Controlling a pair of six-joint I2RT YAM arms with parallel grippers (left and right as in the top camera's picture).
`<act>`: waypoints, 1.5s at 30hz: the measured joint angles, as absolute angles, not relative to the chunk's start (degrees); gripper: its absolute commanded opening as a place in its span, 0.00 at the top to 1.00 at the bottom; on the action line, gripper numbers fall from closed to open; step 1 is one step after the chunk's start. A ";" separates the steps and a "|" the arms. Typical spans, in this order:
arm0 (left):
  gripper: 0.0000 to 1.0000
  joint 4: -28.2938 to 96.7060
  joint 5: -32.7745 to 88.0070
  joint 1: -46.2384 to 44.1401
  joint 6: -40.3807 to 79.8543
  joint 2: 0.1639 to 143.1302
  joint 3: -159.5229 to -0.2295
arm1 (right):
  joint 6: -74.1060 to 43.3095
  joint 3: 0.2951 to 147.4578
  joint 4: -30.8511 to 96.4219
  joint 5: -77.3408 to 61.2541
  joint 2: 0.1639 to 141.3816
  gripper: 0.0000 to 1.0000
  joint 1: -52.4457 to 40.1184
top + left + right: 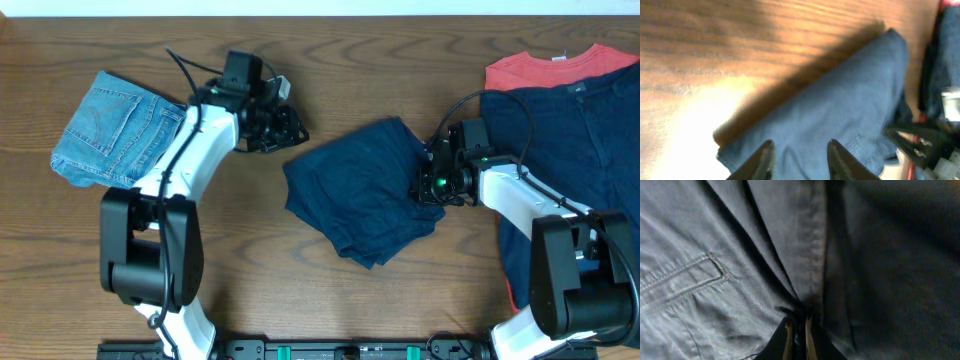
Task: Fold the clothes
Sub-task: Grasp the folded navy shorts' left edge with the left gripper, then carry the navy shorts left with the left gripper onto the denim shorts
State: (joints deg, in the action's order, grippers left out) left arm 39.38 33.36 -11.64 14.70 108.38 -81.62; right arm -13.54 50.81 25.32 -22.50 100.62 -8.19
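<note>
**One garment mid-table, three others at the sides**

Your dark blue garment (365, 190) lies crumpled at the middle of the table (300, 290). Your right gripper (797, 326) is pinched nearly closed on a fold at the garment's right edge. Your left gripper (800, 146) hangs just off its upper-left corner, fingers spread, holding nothing. You have three other pieces: one folded pair of light jeans (110, 130) far left, and one navy piece (580, 140) lying over one red shirt (560, 68) far right.

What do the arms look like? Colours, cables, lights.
Left arm and right arm: white shells, black joints and bases. Left pincer and right pincer are black. A black cable loops above each wrist. Green light glows by the right wrist.
</note>
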 measured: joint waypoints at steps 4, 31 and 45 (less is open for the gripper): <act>0.52 49.76 34.48 -11.73 12.62 105.95 -82.87 | -13.45 51.40 27.94 -22.48 100.51 0.92 -8.19; 0.02 10.96 42.89 -25.67 44.12 103.31 -51.90 | -13.41 51.37 31.73 -20.05 99.37 0.93 -8.73; 0.94 3.07 44.82 -26.96 46.24 110.41 -52.53 | -13.58 51.40 32.36 -18.22 99.02 0.96 -10.66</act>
